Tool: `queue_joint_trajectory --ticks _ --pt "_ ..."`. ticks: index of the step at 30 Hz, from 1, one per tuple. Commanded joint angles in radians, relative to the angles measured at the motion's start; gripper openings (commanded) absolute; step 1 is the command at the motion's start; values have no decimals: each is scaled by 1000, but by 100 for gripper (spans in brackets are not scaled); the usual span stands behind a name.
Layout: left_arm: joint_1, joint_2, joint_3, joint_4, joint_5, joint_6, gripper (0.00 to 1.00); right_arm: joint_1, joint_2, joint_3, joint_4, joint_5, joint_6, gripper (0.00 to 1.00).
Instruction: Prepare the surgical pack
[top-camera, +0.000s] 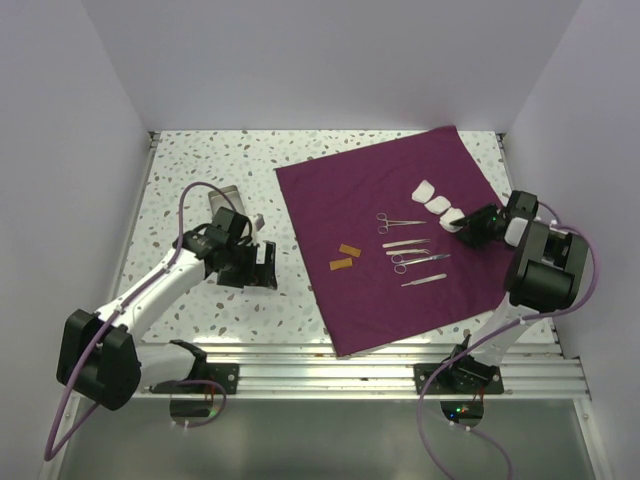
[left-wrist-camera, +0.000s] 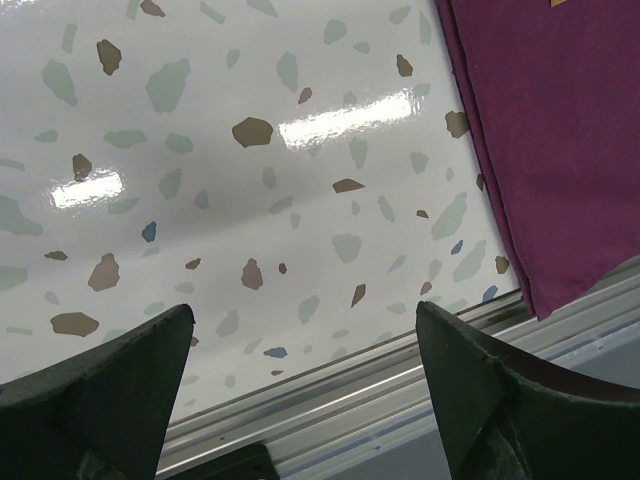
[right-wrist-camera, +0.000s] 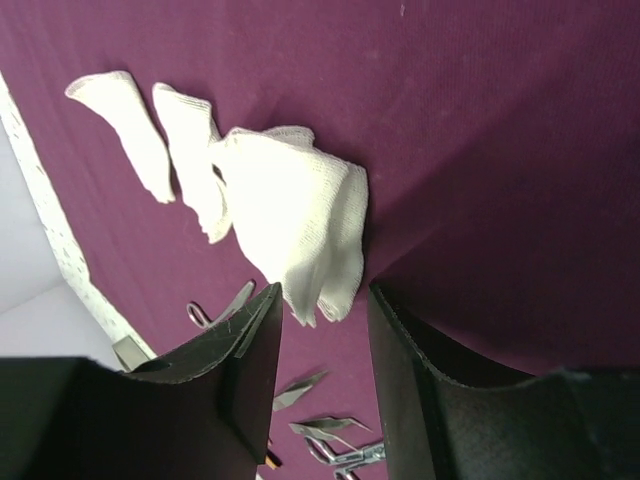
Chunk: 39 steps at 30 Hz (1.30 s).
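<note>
The plum-purple cloth (top-camera: 400, 240) lies spread flat on the table, right of centre. On it lie several steel scissors-like instruments (top-camera: 410, 250), three white pads (top-camera: 440, 203) and two orange strips (top-camera: 345, 257). The small steel tray (top-camera: 224, 196) sits on the bare table at the left. My right gripper (top-camera: 463, 229) is open, low over the cloth, its tips either side of the nearest white pad's (right-wrist-camera: 295, 225) corner, with the instruments (right-wrist-camera: 335, 432) to the left. My left gripper (top-camera: 262, 266) is open and empty over the speckled table (left-wrist-camera: 250, 150), just left of the cloth's edge (left-wrist-camera: 560, 130).
White walls enclose the table on three sides. An aluminium rail (top-camera: 380, 370) runs along the near edge and also shows in the left wrist view (left-wrist-camera: 400, 400). The steel tray lies just behind my left arm.
</note>
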Motion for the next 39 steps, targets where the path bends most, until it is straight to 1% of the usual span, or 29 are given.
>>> queue_joint_trajectory --ticks 1,8,11,14,15,16,20,21,23,24,25,28,29,31,32,34,35,36,37,38,39 --pt "-4 11 26 9 2 26 96 0 35 -19 74 5 33 43" --pt "-4 16 34 4 -3 33 96 0 67 6 96 6 55 40" --pt "-4 16 34 3 -4 33 96 0 78 15 94 6 62 37" --pt "-3 17 37 3 -6 31 96 -2 85 21 94 11 70 29" --pt "-4 19 41 0 -6 31 96 0 84 21 94 11 68 21" --pt "-4 19 44 -2 -9 31 96 -2 75 23 94 17 64 18" --pt "-4 17 55 -2 -7 17 96 0 58 58 6 25 15 7" --pt "-4 19 57 7 5 13 96 0 55 67 -19 29 -13 0" --pt "-4 19 74 19 33 -1 96 10 23 99 -94 26 -45 0" --pt "-4 17 83 35 58 -9 97 18 4 114 -126 23 -88 0" --pt "-4 16 95 45 69 -16 98 33 -34 133 -207 23 -112 0" --pt "-4 5 149 104 125 -44 99 78 -111 197 -316 35 -188 0" --pt "-4 1 169 124 143 -62 99 93 -161 220 -380 32 -198 0" --pt "1 -12 186 202 221 -87 99 148 -213 231 -453 16 -208 0" --pt "3 -16 193 272 255 -124 99 170 -264 233 -468 6 -205 0" --pt "18 -33 190 360 356 -182 98 243 -325 234 -517 -18 -200 0" --pt "23 -39 177 468 394 -254 98 271 -353 225 -525 -38 -195 0" --pt "26 -48 160 539 463 -300 98 294 -408 221 -530 -58 -176 0" --pt "27 -68 108 619 494 -352 98 347 -430 211 -513 -105 -160 0" --pt "29 -82 80 800 537 -466 98 377 -474 190 -490 -136 -118 0" --pt "29 -87 49 885 553 -525 98 453 -490 184 -469 -164 -96 0"
